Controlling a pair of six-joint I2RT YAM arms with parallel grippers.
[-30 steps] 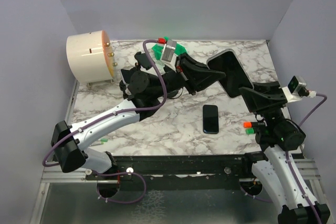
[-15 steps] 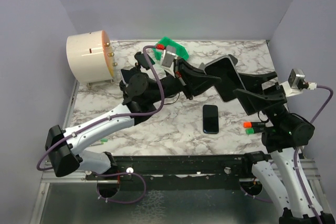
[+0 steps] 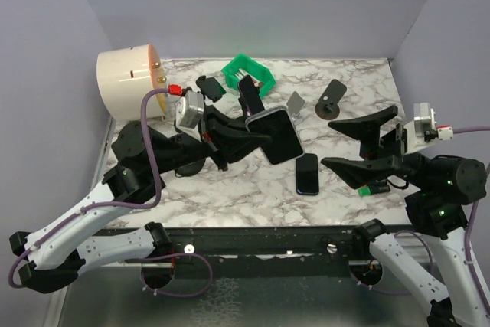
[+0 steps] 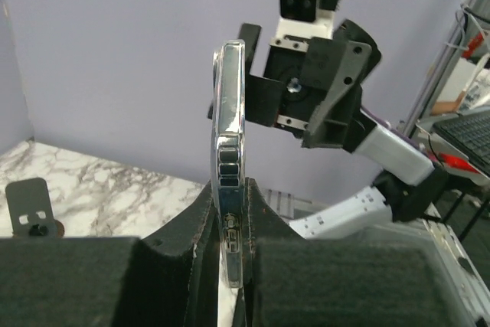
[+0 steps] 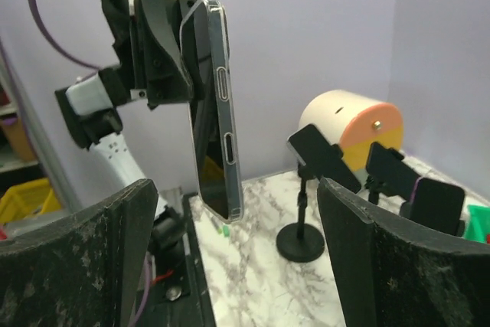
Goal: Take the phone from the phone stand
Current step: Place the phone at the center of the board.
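Since a second ago, the left gripper (image 3: 256, 129) has drawn the phone (image 3: 283, 137) away from the right side toward the middle, and the right gripper (image 3: 333, 143) has let go.

Top view:
- The left pincer pinches the phone by one edge and holds it tilted in the air over the table (image 3: 230, 181).
- The right pincer is spread and empty, near the phone but not touching it.
- The phone stand (image 3: 331, 97) sits bare at the back right, well apart from the phone.
- Judgement: the removal itself looks done. What you have left is, at most, a clean set-down.
- A small phone (image 3: 307, 173) lies flat between the two grippers, just beside the held one. Mind it if you lower here.
- The green bin (image 3: 249, 73) and cream drum (image 3: 129, 83) sit at the back, out of the way.

Left wrist view:
- The phone shows edge-on and upright, clamped between the padded fingers (image 4: 76, 281).
- The right arm faces it from behind, apart from it.
- A laptop (image 4: 467, 132) sits off the table at the right.

Right wrist view:
- Your right arm's own fingers (image 5: 69, 266) stand wide with nothing between them.
- The phone hangs ahead in the other arm's grip, in a clear case.
- Beyond it stands a bare holder, and more dark holders (image 5: 389, 168) crowd the far side by the drum.
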